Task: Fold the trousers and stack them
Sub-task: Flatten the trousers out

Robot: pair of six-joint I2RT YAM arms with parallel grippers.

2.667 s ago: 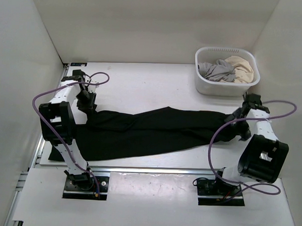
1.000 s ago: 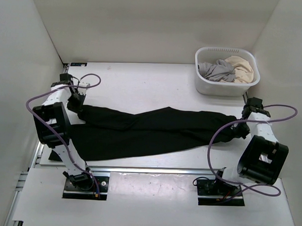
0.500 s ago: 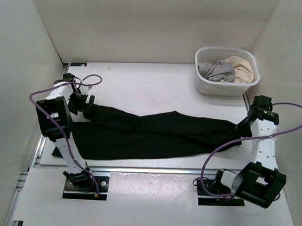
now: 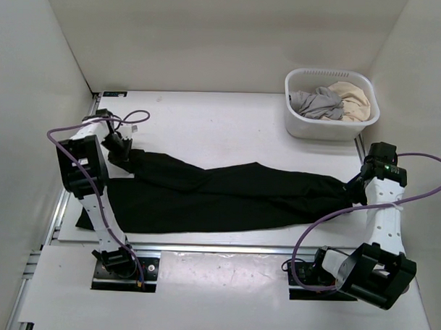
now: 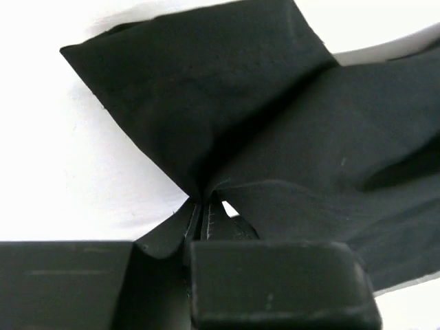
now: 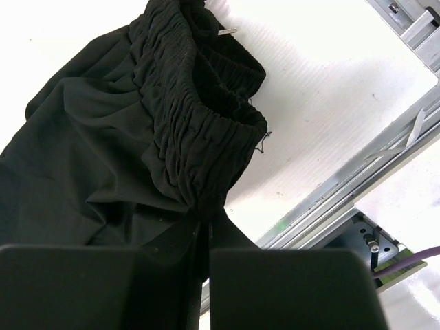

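Note:
The black trousers (image 4: 227, 194) lie stretched across the table from left to right. My left gripper (image 4: 123, 151) is at their far left corner, shut on a pinch of leg fabric. In the left wrist view the cloth (image 5: 240, 103) fans out from my closed left gripper (image 5: 201, 210). My right gripper (image 4: 356, 186) is at the right end, shut on the gathered elastic waistband (image 6: 199, 117). In the right wrist view the waistband bunches straight into my closed right gripper (image 6: 205, 220), lifted a little off the table.
A white basket (image 4: 329, 72) at the back right holds a grey garment (image 4: 317, 103) and a beige garment (image 4: 353, 97). A metal rail (image 4: 225, 248) runs along the table's near edge, also seen as the rail (image 6: 385, 172) close to the right gripper.
The right gripper has closed on the waistband end and lifted it a little, and the trousers lie much as before. The left gripper has shifted slightly at the leg end and holds the cloth.

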